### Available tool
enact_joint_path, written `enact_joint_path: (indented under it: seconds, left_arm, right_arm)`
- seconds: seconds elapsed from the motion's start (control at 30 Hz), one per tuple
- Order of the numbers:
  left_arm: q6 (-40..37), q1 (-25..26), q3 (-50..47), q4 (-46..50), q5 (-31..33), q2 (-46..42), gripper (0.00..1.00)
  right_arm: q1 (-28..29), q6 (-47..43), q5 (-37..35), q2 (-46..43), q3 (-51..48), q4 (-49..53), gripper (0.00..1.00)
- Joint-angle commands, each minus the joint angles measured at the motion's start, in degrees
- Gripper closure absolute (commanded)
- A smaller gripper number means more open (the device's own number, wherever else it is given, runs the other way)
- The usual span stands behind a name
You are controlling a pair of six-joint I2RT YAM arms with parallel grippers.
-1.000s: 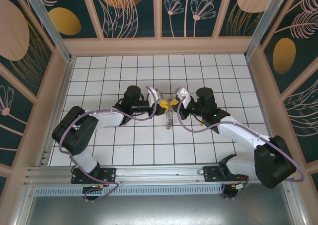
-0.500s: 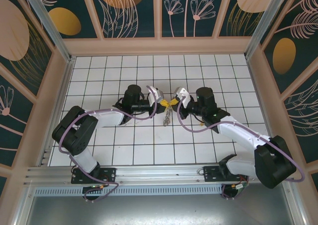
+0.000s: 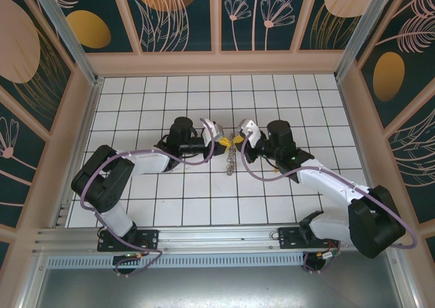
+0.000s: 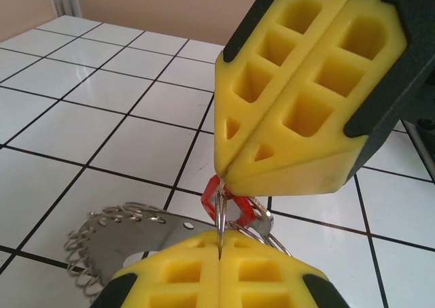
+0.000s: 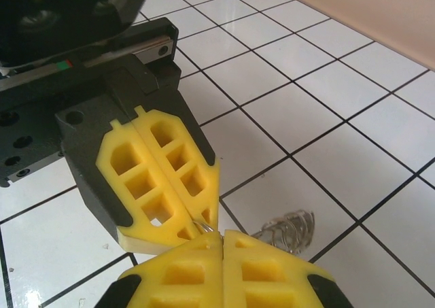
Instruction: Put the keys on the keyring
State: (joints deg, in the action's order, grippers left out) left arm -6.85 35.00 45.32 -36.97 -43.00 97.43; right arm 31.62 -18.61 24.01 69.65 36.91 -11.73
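White-tiled bench [image 3: 136, 206] below us: left gripper [image 3: 223, 143] and right gripper [image 3: 238, 139] meet tip to tip, both clamped on the keyring [image 4: 136, 230] wire, a red key [image 4: 238, 207] between them.

From the left wrist, the left gripper [image 4: 219, 243] at 6 o'clock and the right gripper [image 4: 224, 177] at 1 o'clock both wear yellow fingers of matt, faintly grainy plastic moulded with open cells, backed by smooth black plastic shells. The keyring [image 4: 129, 230] at 7 o'clock is a flat plate of dull brushed grey metal, its rim hung with bright thin wire loops. The keys [image 4: 231, 200] show glossy red plastic. The table [image 4: 81, 138] is glossy white tile with dark matt joints
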Motion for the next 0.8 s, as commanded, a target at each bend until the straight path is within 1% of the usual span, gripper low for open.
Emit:
enact_joint_path:
  seconds: [0.0,0.13,0.2,0.23,0.43,0.77]
  left_arm:
    - [0.8,-0.25,-0.63,-3.01,-0.27,-1.45,1.0]
    - [0.9,-0.21,-0.5,-2.82,-0.26,-1.58,1.0]
    - [0.92,-0.29,-0.4,-2.8,-0.29,-1.65,0.91]
    - [0.9,-0.27,-0.41,-2.77,-0.24,-1.67,0.88]
    - [0.16,-0.28,-0.27,-1.82,0.29,-2.33,0.78]
    - [-2.62,-0.21,1.39,3.25,0.36,-2.07,0.77]
  right_arm:
    - [0.1,1.38,-0.63,-1.5,0.03,-0.49,1.0]
    - [0.03,1.09,1.73,-1.26,0.96,-0.96,1.0]
    - [0.02,0.94,3.45,-1.11,1.31,-1.53,1.0]
    - [0.04,0.85,4.03,-1.02,1.48,-1.68,1.0]
    - [0.12,0.13,4.55,-0.52,2.43,-1.64,1.0]
    - [0.2,-0.1,4.64,-0.56,2.21,-2.19,1.0]
